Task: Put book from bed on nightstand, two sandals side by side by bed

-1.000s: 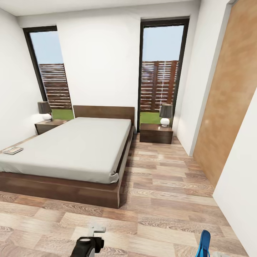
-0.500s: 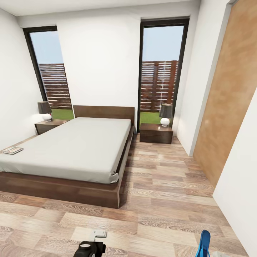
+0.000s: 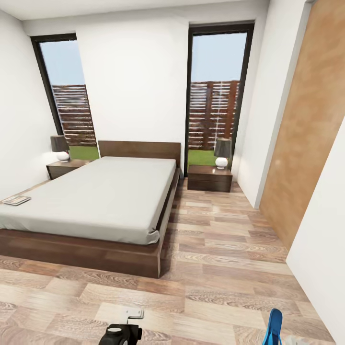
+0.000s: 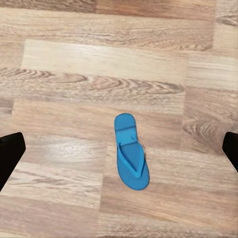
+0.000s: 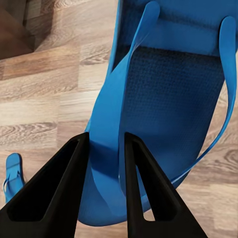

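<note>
The book (image 3: 17, 200) lies on the left edge of the grey bed (image 3: 105, 196). A dark nightstand (image 3: 64, 167) stands at the bed's far left and another nightstand (image 3: 210, 178) at its far right, each with a lamp on top. My right gripper (image 5: 106, 141) is shut on the strap of a blue sandal (image 5: 168, 99), which also shows as the blue sandal (image 3: 274, 328) at the bottom right of the head view. The second sandal (image 4: 131, 151) lies flat on the plank floor under my left gripper (image 4: 120, 148), whose fingertips (image 4: 10, 151) stand wide open above it. That floor sandal (image 5: 12, 173) appears small in the right wrist view.
A wide wooden door panel (image 3: 311, 120) lines the right wall. Wood-plank floor (image 3: 225, 249) runs between the bed's right side and that wall. Two tall windows (image 3: 215, 96) flank the headboard. The bed's dark frame corner (image 5: 15, 29) is near the held sandal.
My left arm has dropped a little lower in the head view. The held sandal and the rest of the room stay where they were.
</note>
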Motion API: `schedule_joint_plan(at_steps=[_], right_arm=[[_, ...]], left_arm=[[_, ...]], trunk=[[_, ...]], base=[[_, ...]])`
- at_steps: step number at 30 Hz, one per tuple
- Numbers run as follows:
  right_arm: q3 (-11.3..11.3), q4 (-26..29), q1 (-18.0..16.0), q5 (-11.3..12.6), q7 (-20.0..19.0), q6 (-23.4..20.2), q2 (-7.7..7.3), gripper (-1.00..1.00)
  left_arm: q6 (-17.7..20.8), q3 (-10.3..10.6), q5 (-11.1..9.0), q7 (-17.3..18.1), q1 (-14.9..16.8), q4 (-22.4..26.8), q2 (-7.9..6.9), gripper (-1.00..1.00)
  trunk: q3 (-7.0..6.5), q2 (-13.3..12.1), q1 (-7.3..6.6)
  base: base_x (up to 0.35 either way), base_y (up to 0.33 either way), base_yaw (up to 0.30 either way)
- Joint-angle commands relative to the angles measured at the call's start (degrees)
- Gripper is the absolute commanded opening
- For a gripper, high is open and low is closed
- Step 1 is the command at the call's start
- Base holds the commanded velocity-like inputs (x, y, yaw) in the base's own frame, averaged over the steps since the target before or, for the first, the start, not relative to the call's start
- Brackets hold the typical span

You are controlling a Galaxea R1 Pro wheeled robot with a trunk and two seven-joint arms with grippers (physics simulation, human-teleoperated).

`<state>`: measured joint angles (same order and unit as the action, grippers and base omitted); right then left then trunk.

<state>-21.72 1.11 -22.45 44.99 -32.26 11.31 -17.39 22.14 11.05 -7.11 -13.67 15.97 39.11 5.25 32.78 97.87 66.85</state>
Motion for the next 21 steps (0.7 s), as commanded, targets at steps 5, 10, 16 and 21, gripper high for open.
schedule_joint_plan(at_steps=[5, 10, 16, 21], right_arm=[[-0.08, 0.49, -0.05, 0.57, -0.48, -0.75, -0.42, -1.0], [0.49, 6.85, -0.24, 0.67, -0.94, -14.75, -2.12, -1.0], [0.77, 24.54, -0.38, 0.62, -0.88, -38.97, -3.97, -1.0], [0.95, 29.98, -0.51, 0.81, -1.04, -43.59, -4.56, -1.0]], left_arm=[[0.26, 0.28, -0.78, -0.35, 0.03, 0.09, -0.05, 1.0], [0.28, 0.28, -0.8, -0.31, 0.03, 0.07, -0.01, 1.0], [0.27, 0.36, -1.09, -0.31, 0.03, 0.09, 0.09, 1.0], [0.27, 0.38, -1.15, -0.31, 0.03, 0.09, 0.11, 1.0]], trunk=[[0.96, 2.05, 1.1], [1.86, 4.06, 2.2], [2.94, 6.46, 3.52], [3.84, 8.47, 4.61]], base=[[0.0, 0.0, 0.0], [0.0, 0.0, 0.0], [0.0, 0.0, 0.0], [0.0, 0.0, 0.0]])
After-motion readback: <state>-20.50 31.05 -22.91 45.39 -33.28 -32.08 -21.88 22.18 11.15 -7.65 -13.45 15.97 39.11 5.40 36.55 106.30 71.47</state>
